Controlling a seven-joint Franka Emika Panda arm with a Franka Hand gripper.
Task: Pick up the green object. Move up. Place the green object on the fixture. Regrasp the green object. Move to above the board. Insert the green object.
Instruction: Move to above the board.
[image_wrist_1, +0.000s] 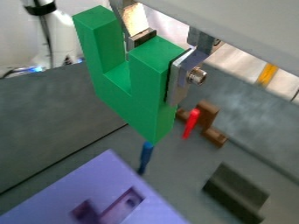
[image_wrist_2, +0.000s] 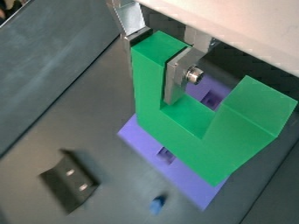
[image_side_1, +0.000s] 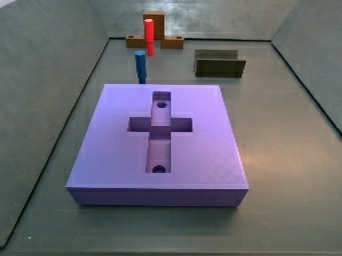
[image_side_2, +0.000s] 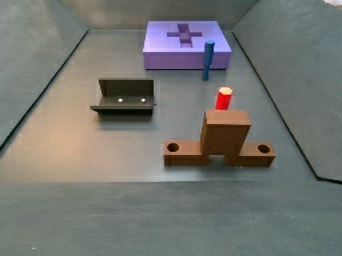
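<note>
My gripper (image_wrist_1: 160, 57) is shut on one prong of the green object (image_wrist_1: 122, 79), a chunky U-shaped block, and holds it in the air with its prongs towards the wrist. Both wrist views show the grip (image_wrist_2: 155, 59) and the block (image_wrist_2: 198, 131). The purple board (image_wrist_2: 193, 185) with its cross-shaped recess lies below the block; it also shows in a wrist view (image_wrist_1: 82, 192) and in both side views (image_side_1: 201, 130) (image_side_2: 167, 50). The dark fixture (image_side_1: 219, 64) (image_side_2: 123, 98) stands empty on the floor. Neither side view shows the gripper or the green object.
A thin blue peg (image_side_1: 139, 66) (image_side_2: 207, 60) stands beside the board. A red peg (image_side_1: 150, 35) (image_side_2: 223, 98) stands beside a brown block (image_side_2: 225, 135). Grey walls slope up around the floor.
</note>
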